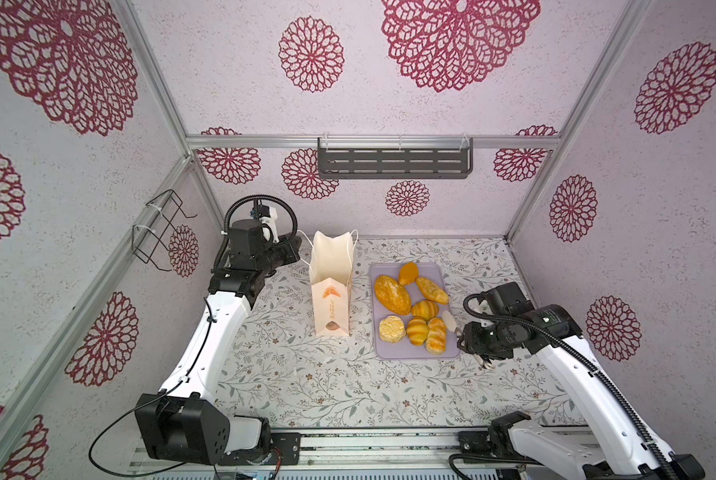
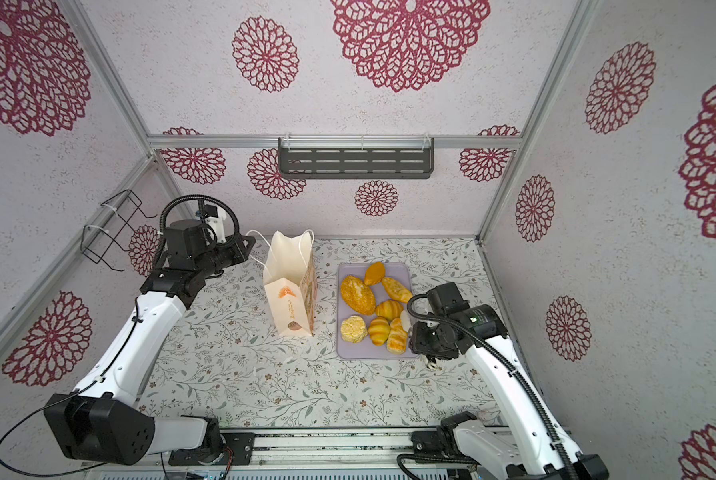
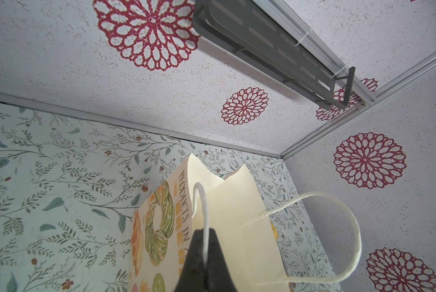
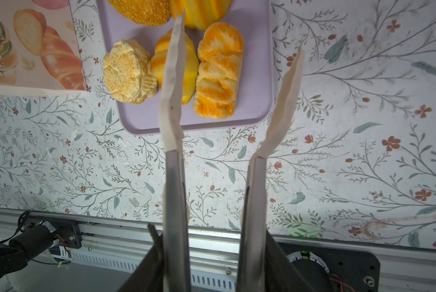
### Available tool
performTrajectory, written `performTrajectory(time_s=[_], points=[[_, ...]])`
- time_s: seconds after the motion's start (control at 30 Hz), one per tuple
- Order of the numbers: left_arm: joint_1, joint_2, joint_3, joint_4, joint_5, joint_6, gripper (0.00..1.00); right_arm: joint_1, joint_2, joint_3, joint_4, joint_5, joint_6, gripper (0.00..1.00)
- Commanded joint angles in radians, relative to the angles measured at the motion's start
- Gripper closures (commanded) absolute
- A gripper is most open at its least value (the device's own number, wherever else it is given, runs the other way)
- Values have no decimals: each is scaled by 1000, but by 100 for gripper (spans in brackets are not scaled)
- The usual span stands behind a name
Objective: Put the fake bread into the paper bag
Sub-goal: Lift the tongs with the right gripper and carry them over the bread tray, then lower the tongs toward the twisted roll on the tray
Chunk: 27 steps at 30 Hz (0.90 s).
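Observation:
The paper bag [image 1: 331,291] stands upright with its mouth open, left of a lilac tray [image 1: 414,353]. The fake bread lies on that tray: a large oval loaf [image 1: 391,294], a pale round bun [image 1: 391,329], ribbed rolls [image 1: 436,334] and smaller ovals [image 1: 408,273]. My left gripper [image 3: 206,252] is at the bag's far left top corner. It is shut on one white cord handle [image 3: 201,202]. My right gripper [image 4: 213,252] is half open, holding metal tongs. The tongs' white tips [image 4: 172,83] stand apart over the tray's near right corner, astride a ribbed roll [image 4: 218,73], with nothing squeezed between them.
A grey slotted shelf [image 1: 393,162] hangs on the back wall and a black wire rack [image 1: 161,232] on the left wall. A metal rail [image 1: 369,444] runs along the table's front edge. The bag's second cord handle [image 3: 338,215] loops loosely to one side.

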Motion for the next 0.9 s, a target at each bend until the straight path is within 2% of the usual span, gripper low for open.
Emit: performTrajectory(time_s=[0.0,0.3,0.87], points=[[-4,-6,-7,25,-5,1,100,21,1,2,7,-21,28,50],[-4,-3,-9,25,-9,1,100,60,32,-78,72,-54,38,50],[-6,-1,-10,24,-14,1,100,96,87,-123,92,-59,9,52]])
